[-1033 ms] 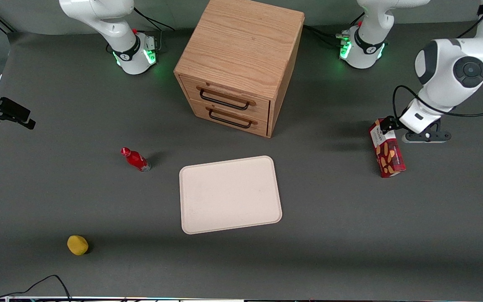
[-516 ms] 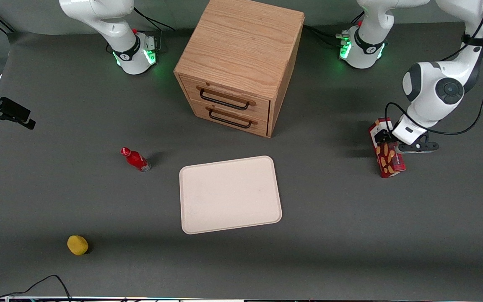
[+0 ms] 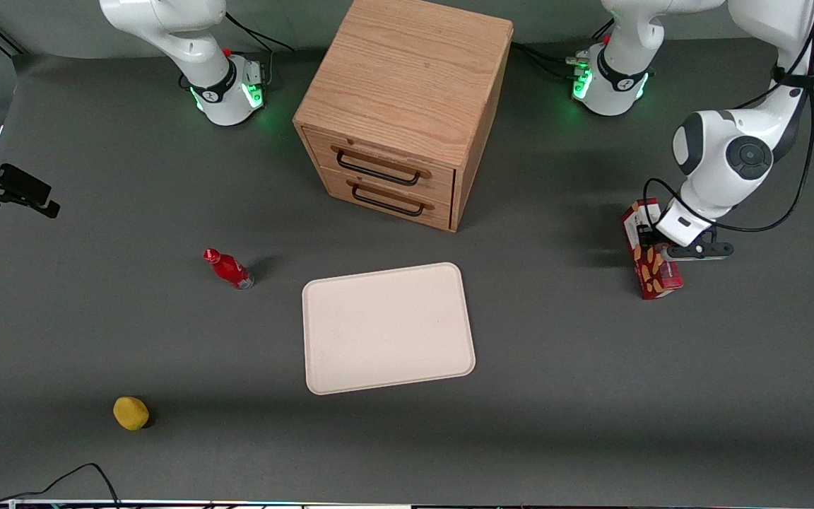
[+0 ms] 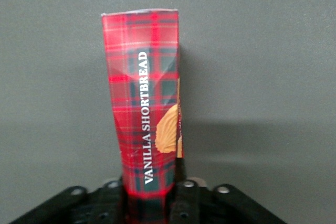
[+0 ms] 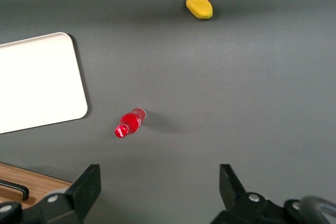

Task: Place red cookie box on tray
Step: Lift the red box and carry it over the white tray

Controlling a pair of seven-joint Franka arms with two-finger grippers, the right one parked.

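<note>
Item 1: red cookie box (image 3: 651, 254), long slim carton, red plaid w/ "VANILLA SHORTBREAD" lettering and cookie pics; lies on the grey table (image 3: 562, 396) toward working arm's end, well apart from tray, not on it. Wrist view shows the box (image 4: 146, 114) running lengthwise away from the camera, near end sitting between the two fingers. Item 2: gripper (image 3: 651, 244), at the box's upper-middle section, approx. level w/ the drawer fronts in depth; fingers (image 4: 181, 192) pressed against both broad faces of the carton, i.e. closed on it; box base appears to rest on table. Item 3: tray (image 3: 387, 326), pale cream-pink, rounded corners, low rim, flat on table in front of the cabinet, nearer the front camera; nothing on it. Item 4: wooden cabinet (image 3: 407, 106), two drawers w/ dark handles, both shut. Item 5: small red bottle (image 3: 227, 268), lying tilted, beside tray toward parked arm's end. Item 6: yellow object (image 3: 131, 413), rounded, nearer the front camera than the bottle, same end of table.
</note>
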